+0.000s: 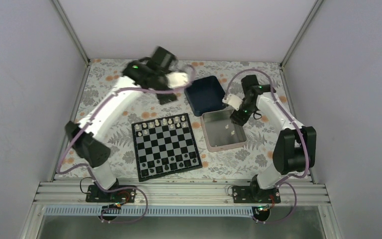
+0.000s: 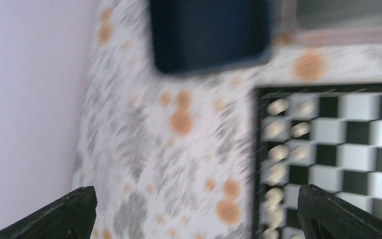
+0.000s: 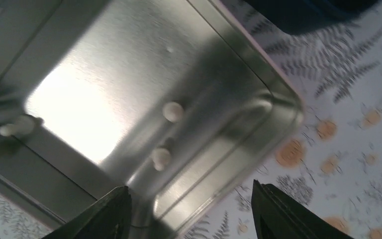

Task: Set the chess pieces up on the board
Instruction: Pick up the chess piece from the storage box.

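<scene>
The checkered board point(image 1: 166, 146) lies mid-table. Cream-white pieces point(image 1: 161, 122) stand in its far rows and black pieces in its near rows. The left wrist view is blurred and shows the board's edge point(image 2: 256, 164) with white pieces point(image 2: 277, 130). My left gripper point(image 1: 165, 96) point(image 2: 194, 209) is open and empty, above the cloth just beyond the board's far edge. Three loose white pieces point(image 3: 172, 111) lie in the silver tin point(image 1: 206, 130) point(image 3: 278, 94). My right gripper point(image 1: 237, 117) point(image 3: 189, 206) is open and empty, over the tin's far right corner.
A dark blue square box point(image 1: 205, 94) point(image 2: 209, 35) sits behind the tin. The table is covered by a floral cloth point(image 1: 104, 89). White walls and metal frame posts enclose the table on three sides.
</scene>
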Available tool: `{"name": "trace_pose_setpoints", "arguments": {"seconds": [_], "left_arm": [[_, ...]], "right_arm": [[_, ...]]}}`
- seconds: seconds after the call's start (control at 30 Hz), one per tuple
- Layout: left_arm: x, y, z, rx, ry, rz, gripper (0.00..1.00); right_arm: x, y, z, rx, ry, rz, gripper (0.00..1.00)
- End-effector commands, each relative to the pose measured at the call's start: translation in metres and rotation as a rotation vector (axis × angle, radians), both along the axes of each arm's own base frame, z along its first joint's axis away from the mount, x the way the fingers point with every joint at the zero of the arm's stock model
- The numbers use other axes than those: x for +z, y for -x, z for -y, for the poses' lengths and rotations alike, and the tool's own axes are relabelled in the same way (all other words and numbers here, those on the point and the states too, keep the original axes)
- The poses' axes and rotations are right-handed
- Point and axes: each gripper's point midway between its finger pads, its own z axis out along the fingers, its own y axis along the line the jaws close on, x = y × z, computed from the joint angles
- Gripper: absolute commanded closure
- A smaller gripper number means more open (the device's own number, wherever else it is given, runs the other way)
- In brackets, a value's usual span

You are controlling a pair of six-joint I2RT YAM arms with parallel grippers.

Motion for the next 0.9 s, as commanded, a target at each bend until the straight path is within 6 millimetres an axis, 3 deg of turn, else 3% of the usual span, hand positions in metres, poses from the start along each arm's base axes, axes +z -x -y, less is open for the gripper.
{"name": "trace_pose_setpoints", "arguments": {"seconds": [0.0,0.17,0.27,0.37,0.57,0.87], "left_arm": [[0.031,-0.06,-0.09,0.268,0.134,0.177,0.0],[0.044,-0.103,-0.193,0.513,0.289,0.338,0.0],[0.037,-0.114,-0.23,0.611,0.348,0.309,0.0],[0.032,-0.117,-0.244,0.652,0.379,0.284,0.0],[0.03,-0.115,-0.245,0.665,0.405,0.265,0.0],[0.037,-0.11,-0.245,0.666,0.412,0.273,0.0]], "right_arm": [[-0.013,0.013,-0.018,0.037,0.019,-0.051,0.39],[-0.031,0.001,-0.028,0.026,0.021,-0.062,0.45],[-0.046,-0.003,-0.03,0.021,0.041,-0.081,0.49],[-0.06,-0.004,-0.033,0.022,0.05,-0.105,0.52],[-0.08,-0.001,-0.043,0.036,0.048,-0.149,0.6],[-0.091,0.004,-0.045,0.033,0.055,-0.177,0.7]]}}
